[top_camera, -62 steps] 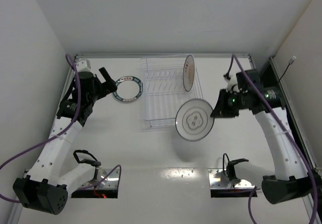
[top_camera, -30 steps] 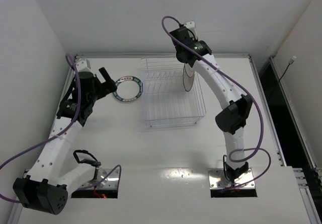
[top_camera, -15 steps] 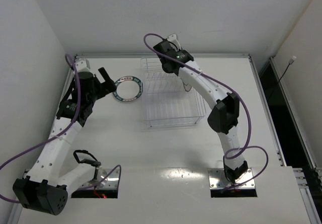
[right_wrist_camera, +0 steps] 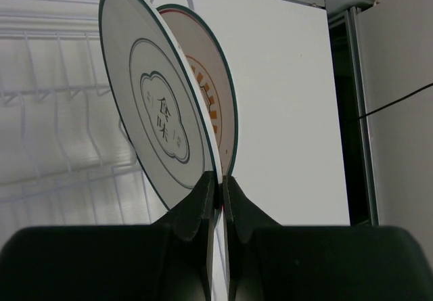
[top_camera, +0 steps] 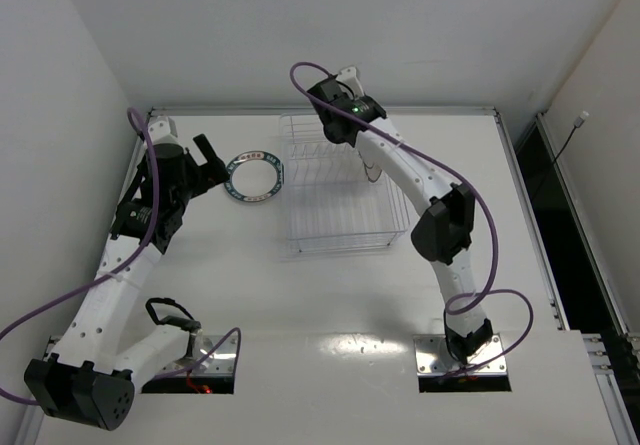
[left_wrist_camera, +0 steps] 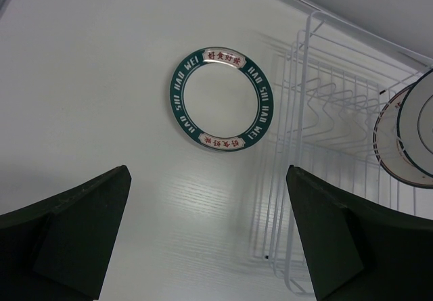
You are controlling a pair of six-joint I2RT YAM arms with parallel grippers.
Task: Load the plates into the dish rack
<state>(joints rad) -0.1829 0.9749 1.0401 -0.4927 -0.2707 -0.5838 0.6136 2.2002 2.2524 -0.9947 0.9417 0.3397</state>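
Observation:
My right gripper (right_wrist_camera: pixel 218 179) is shut on the lower rim of the grey flower plate (right_wrist_camera: pixel 152 111) and holds it upright on edge. The orange sunburst plate (right_wrist_camera: pixel 213 105) stands just behind it. Both are over the clear dish rack (right_wrist_camera: pixel 54 98). In the top view the right arm (top_camera: pixel 345 115) reaches over the back of the rack (top_camera: pixel 340 205) and hides most of both plates. The teal-rimmed plate (top_camera: pixel 254 177) lies flat on the table left of the rack. My left gripper (top_camera: pixel 213 160) is open and empty just left of it. In the left wrist view that plate (left_wrist_camera: pixel 221 99) is ahead of the open gripper (left_wrist_camera: pixel 206 247).
The white walls close in at the back and left of the table (top_camera: pixel 300 295). A dark gap and rail (top_camera: pixel 530 185) run along the right edge. The right arm's elbow (top_camera: pixel 445 230) sticks out beside the rack's right front corner.
My right arm has swung from the right side up over the back of the rack, carrying the grey plate next to the orange one. In the last half second it barely moved. The left arm is still.

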